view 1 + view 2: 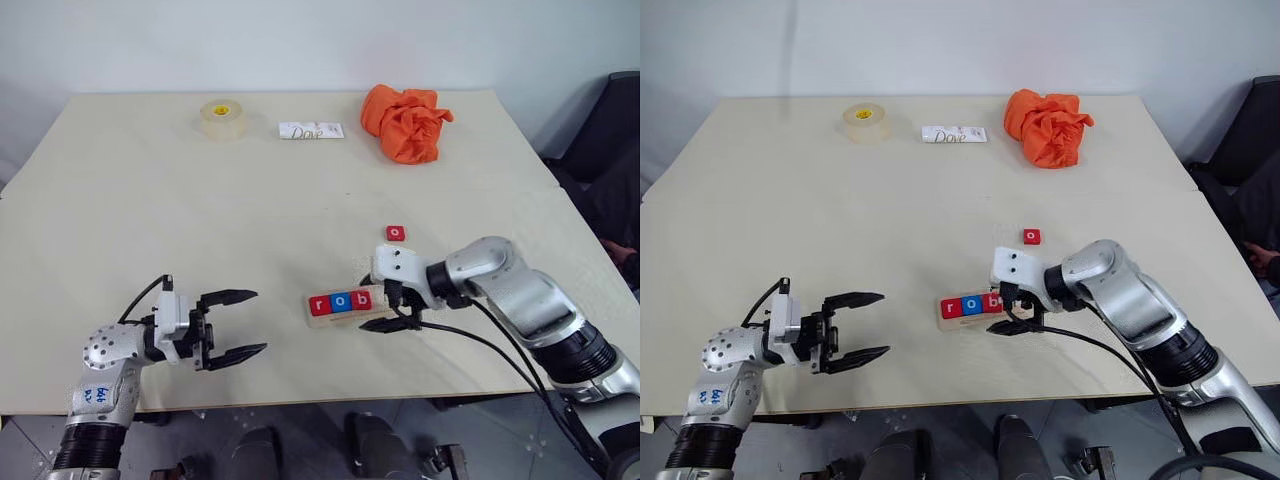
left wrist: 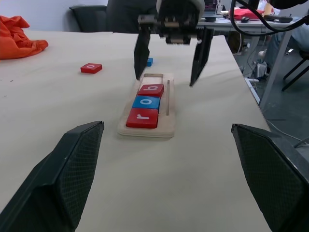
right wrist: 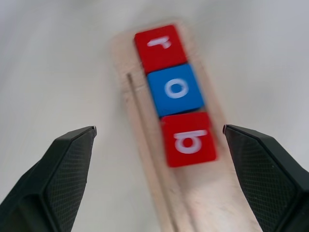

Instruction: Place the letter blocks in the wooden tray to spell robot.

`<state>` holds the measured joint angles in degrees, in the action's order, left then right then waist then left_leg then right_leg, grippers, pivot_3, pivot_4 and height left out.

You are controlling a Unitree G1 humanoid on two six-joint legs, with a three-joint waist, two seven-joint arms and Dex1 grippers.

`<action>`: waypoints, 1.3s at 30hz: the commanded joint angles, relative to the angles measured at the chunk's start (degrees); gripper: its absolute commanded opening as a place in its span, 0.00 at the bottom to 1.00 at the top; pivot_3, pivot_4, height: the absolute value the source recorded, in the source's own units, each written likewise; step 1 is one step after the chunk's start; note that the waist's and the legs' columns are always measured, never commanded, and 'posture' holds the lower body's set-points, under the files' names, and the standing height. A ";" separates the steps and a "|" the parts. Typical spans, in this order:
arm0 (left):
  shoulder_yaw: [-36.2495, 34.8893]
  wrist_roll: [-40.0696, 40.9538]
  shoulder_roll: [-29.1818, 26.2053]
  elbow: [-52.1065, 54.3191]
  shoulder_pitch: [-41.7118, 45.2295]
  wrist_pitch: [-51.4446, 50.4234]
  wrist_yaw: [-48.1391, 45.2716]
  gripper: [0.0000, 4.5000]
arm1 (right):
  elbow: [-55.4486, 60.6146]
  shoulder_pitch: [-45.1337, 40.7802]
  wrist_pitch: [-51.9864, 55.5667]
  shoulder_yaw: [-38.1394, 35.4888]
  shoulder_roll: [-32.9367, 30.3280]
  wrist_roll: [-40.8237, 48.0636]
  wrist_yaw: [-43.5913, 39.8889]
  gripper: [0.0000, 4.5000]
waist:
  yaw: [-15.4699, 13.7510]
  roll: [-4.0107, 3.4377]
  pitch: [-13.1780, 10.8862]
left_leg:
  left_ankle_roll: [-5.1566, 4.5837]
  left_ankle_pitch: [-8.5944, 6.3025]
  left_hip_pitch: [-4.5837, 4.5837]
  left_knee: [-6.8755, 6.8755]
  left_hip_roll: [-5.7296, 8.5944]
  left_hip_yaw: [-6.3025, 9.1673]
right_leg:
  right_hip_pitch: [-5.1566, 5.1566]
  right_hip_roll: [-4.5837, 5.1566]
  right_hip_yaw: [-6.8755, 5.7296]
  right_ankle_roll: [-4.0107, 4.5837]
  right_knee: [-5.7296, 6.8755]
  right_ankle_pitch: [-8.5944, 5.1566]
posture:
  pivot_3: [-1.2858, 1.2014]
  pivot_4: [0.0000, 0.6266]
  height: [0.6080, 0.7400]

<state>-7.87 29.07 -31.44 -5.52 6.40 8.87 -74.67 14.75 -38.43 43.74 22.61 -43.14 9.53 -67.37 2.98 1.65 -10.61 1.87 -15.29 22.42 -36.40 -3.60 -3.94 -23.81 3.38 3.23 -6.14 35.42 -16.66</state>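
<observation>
The wooden tray (image 2: 145,132) lies on the table in front of me, right of centre. Three letter blocks sit in it side by side: red r (image 1: 319,306), blue o (image 1: 341,302) and red b (image 1: 362,298). A loose red o block (image 1: 396,233) lies flat on the table beyond the tray. Another blue block (image 2: 149,61) rests past the tray's far end, its letter hidden. My right gripper (image 1: 395,308) hovers open over the tray's empty right end, holding nothing. My left gripper (image 1: 258,320) is open and empty, left of the tray and pointing toward it.
At the table's far side sit a roll of tape (image 1: 222,118), a white Dove packet (image 1: 311,130) and a crumpled orange cloth (image 1: 405,122). A black chair (image 1: 620,140) stands beyond the right edge. Bare tabletop stretches between the tray and the far items.
</observation>
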 commanded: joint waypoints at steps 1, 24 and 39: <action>0.53 0.15 0.56 -1.04 1.78 0.96 -0.61 1.00 | 3.86 2.86 1.03 -4.48 -2.50 2.58 0.20 0.99 | -0.13 0.00 0.00 | 0.00 0.00 0.00 0.00 0.00 0.00 | 0.00 0.00 0.00 0.00 0.00 0.00 | 0.52 0.24 1.00; 0.89 0.29 0.62 -1.60 2.12 1.19 -1.10 1.00 | 1.01 6.15 -3.21 -3.69 0.12 3.45 2.31 0.00 | -0.01 0.01 0.01 | 0.00 0.00 0.00 -0.02 -0.04 -0.01 | 0.00 -0.10 0.02 -0.02 0.01 0.00 | 0.52 0.24 1.00; 0.58 0.42 0.64 0.28 -0.04 1.01 -0.23 1.00 | -5.16 3.85 -7.40 -1.88 2.71 1.30 1.96 0.00 | 0.01 0.01 0.01 | 0.00 -0.01 0.00 -0.02 -0.06 -0.01 | -0.01 -0.11 0.02 -0.01 0.03 0.00 | 0.52 0.24 1.00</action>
<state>-6.52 28.82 -30.25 -7.19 6.48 9.44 -75.08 8.84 -33.89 37.35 21.54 -40.51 10.67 -65.15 2.99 1.66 -10.60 1.87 -15.30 22.42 -36.41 -3.65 -3.94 -23.82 3.27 3.25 -6.15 35.45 -16.66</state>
